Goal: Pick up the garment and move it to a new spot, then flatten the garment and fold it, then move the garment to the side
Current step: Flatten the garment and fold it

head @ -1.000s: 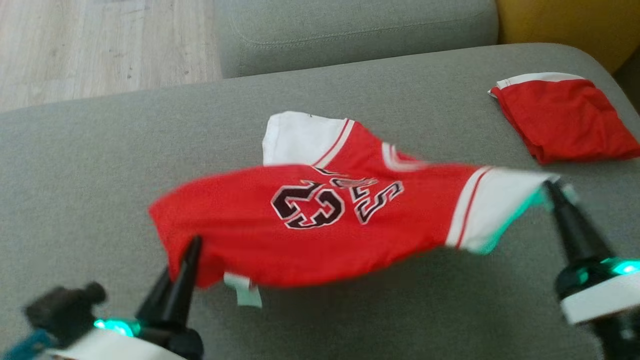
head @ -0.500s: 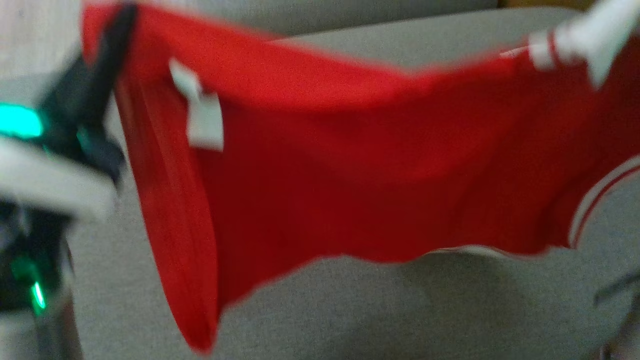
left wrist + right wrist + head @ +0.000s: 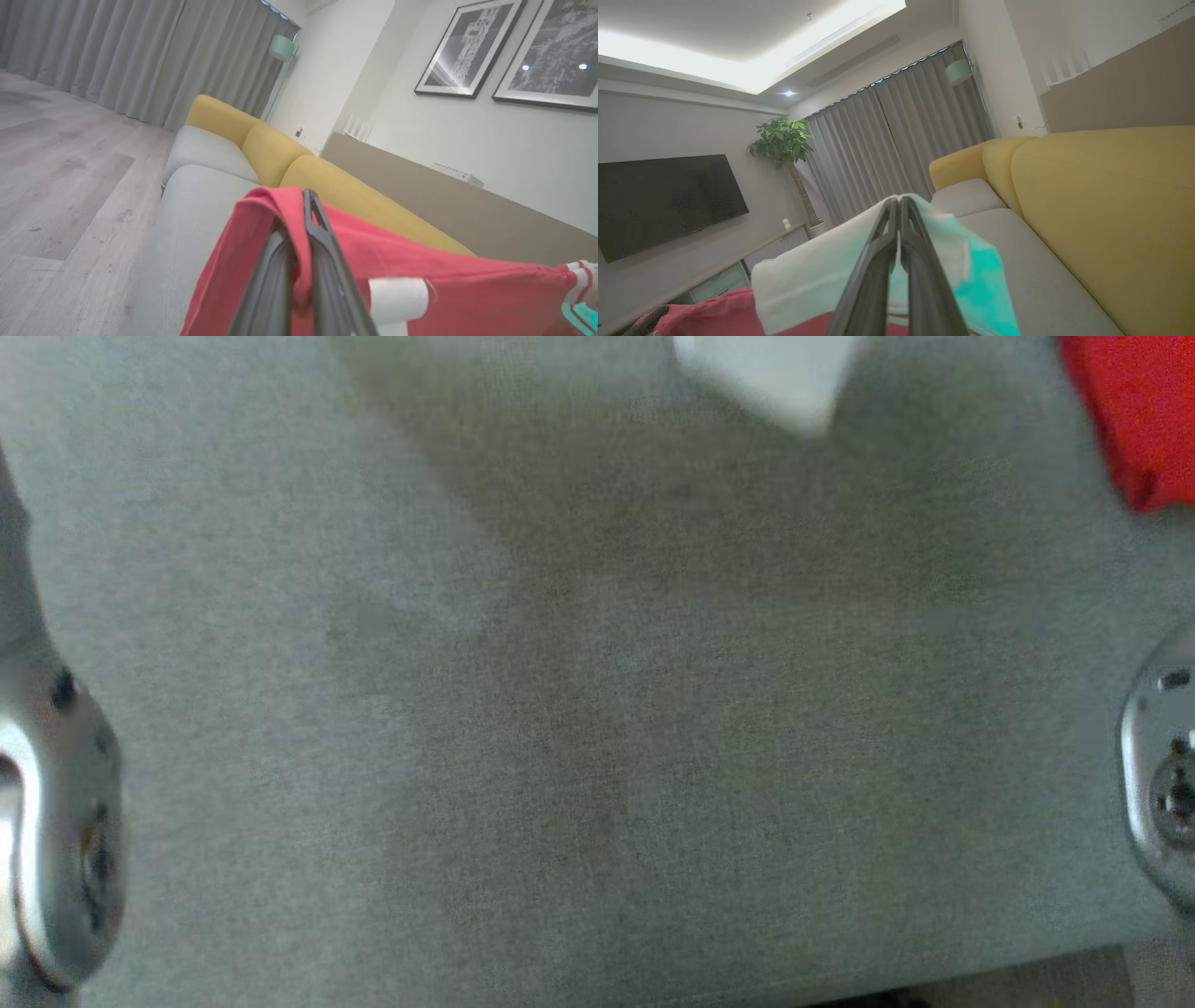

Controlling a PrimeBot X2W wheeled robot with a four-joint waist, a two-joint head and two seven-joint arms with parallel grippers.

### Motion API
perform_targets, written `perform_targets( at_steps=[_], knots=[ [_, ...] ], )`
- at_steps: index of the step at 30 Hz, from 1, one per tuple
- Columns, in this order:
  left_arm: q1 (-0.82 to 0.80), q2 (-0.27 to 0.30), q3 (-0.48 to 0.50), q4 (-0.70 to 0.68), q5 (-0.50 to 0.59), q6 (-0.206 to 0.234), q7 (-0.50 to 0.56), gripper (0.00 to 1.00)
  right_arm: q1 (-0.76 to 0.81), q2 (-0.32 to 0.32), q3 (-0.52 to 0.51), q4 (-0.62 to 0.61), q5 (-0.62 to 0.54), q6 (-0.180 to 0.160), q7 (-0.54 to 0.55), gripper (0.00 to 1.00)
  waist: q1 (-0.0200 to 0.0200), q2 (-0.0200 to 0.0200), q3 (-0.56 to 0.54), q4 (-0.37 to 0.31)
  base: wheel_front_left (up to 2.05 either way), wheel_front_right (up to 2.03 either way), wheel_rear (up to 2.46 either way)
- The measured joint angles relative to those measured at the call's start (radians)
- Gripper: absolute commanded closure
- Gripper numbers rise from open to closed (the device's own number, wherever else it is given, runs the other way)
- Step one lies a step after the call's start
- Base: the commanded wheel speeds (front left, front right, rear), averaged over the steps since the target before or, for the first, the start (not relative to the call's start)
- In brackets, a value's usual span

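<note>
The red jersey (image 3: 434, 275) hangs in the air, stretched between my two grippers. In the left wrist view my left gripper (image 3: 309, 195) is shut on its red edge, near a white label (image 3: 397, 298). In the right wrist view my right gripper (image 3: 899, 200) is shut on the white sleeve (image 3: 817, 275), with the red body (image 3: 710, 317) below it. In the head view a blurred white scrap (image 3: 766, 373) hangs at the top edge. A red patch of cloth (image 3: 1144, 420) shows at the top right; I cannot tell whether it is the jersey.
The grey sofa seat (image 3: 597, 709) lies below, with silver arm joints at the left (image 3: 56, 821) and right (image 3: 1162, 775) edges. Yellow back cushions (image 3: 271, 154) run behind the seat. Wood floor (image 3: 56, 163) lies along its left side.
Both grippers have lifted the jersey off the seat and up past the head view's top edge. The head camera has also shifted, so bare seat now fills that view.
</note>
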Motion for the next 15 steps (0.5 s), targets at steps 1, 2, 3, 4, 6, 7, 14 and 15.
perform_targets(
  at_steps=[1,2,3,4,6,7,14,15],
  knots=[
    [-0.029,-0.001,0.002,0.041,0.009,-0.014,-0.04,1.0,-0.014,0.0,0.004,0.021,0.004,0.0,-0.027,1.0,0.0,0.0,0.018,-0.002,0.0,0.0,0.0],
    [-0.047,-0.003,0.004,0.077,0.012,-0.028,-0.072,1.0,-0.016,0.0,0.016,0.035,0.011,0.0,-0.048,1.0,0.0,0.0,0.034,-0.004,0.0,0.0,0.0],
    [-0.052,-0.005,0.004,0.108,0.012,-0.044,-0.099,1.0,-0.009,0.0,0.032,0.043,0.018,0.0,-0.062,1.0,0.0,0.0,0.048,-0.006,0.0,0.0,0.0],
    [-0.046,-0.005,0.001,0.134,0.012,-0.058,-0.118,1.0,0.01,0.0,0.05,0.042,0.023,0.0,-0.079,1.0,0.0,0.0,0.06,-0.008,0.0,0.0,0.0],
    [0.0,-0.003,-0.007,0.164,0.011,-0.08,-0.148,1.0,0.085,0.0,0.086,0.021,0.035,0.0,-0.105,1.0,0.0001,0.0,0.075,-0.011,0.0,0.0,0.0],
    [0.046,-0.001,-0.014,0.167,0.006,-0.084,-0.166,1.0,0.145,-0.002,0.101,0.006,0.043,0.0,-0.113,1.0,0.0001,0.0,0.074,-0.011,0.0,0.0,0.0],
    [0.462,0.012,-0.078,0.055,-0.041,-0.102,-0.201,1.0,0.611,-0.06,0.102,-0.14,0.094,0.0,-0.121,1.0,-0.0006,0.0,0.038,0.011,0.0,0.0,0.0],
    [0.536,0.014,-0.089,0.035,-0.041,-0.102,-0.202,1.0,0.686,-0.063,0.1,-0.157,0.097,0.0,-0.121,1.0,-0.0005,0.0,0.03,0.015,0.0,0.0,0.0]
  ],
)
